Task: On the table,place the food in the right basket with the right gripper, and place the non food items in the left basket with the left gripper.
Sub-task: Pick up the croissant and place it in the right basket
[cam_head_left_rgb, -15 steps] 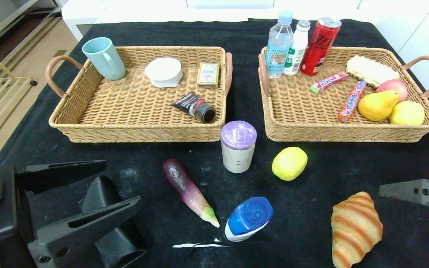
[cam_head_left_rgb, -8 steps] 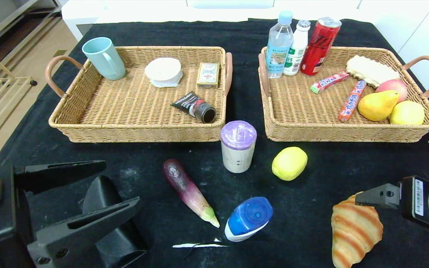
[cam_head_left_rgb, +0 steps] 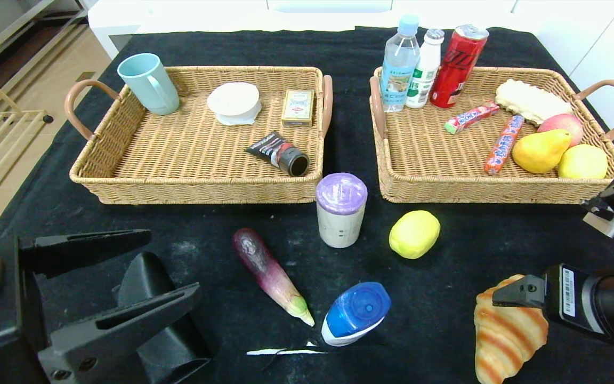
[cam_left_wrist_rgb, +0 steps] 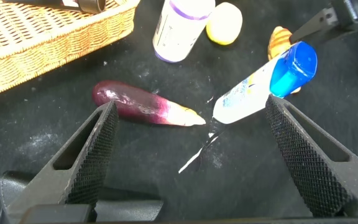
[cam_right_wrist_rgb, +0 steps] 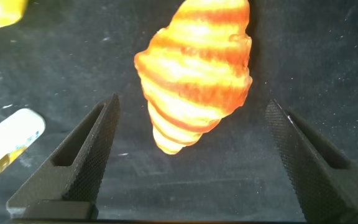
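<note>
Right pincer (cam_right_wrist_rgb: 188, 168) released, fingers spread wide, hovering over the croissant (cam_head_left_rgb: 507, 328) at the near right of the counter (cam_head_left_rgb: 499, 240); in the right wrist view the croissant (cam_right_wrist_rgb: 194, 71) lies between the two fingers, not touched by either

Left pincer (cam_head_left_rgb: 107, 282) also released, fingers wide apart, near left corner of the counter, above the black case (cam_head_left_rgb: 150, 298). Nothing held

Loose on the counter:
- cup with purple lid (cam_head_left_rgb: 340, 209), upright, just in front of the gap between the two baskets
- lemon (cam_head_left_rgb: 414, 234), right of the cup, apart from it
- eggplant (cam_head_left_rgb: 269, 274), lying flat, pale tip toward the near edge
- white bottle with blue cap (cam_head_left_rgb: 355, 313), upright, just right of the eggplant tip

Left basket (cam_head_left_rgb: 126, 186) holds a blue mug, a white round lid, a small box and a dark tube. Right basket (cam_head_left_rgb: 499, 192) holds two bottles, a red can, two candy rolls, a biscuit and fruit
</note>
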### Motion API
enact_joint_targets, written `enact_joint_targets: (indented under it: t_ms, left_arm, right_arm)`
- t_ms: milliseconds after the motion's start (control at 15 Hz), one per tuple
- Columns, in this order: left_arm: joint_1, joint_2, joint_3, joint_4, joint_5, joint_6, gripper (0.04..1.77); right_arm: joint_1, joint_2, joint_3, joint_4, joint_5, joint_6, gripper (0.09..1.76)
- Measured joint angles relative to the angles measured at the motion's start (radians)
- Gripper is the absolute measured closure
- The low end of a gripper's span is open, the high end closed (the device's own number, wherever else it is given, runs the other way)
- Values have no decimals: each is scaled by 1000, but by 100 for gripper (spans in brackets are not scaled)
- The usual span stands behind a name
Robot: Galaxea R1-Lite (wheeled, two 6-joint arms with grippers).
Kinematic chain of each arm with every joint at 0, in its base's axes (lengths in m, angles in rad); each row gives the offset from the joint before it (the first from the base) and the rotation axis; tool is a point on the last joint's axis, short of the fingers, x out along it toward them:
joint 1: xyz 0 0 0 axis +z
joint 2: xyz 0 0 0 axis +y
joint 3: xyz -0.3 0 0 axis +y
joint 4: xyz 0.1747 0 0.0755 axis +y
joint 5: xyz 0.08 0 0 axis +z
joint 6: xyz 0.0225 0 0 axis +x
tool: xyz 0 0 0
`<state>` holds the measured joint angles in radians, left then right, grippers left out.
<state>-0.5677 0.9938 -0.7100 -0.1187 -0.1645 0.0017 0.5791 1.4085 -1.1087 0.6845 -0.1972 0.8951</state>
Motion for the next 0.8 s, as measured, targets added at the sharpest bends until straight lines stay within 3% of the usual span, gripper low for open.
enact_joint_targets:
  t_ms: [800]
  left_arm:
    - [0,-12,0,-1,0,4,9]
  right_arm:
    - [-1,55,37,-48,-5,7,14]
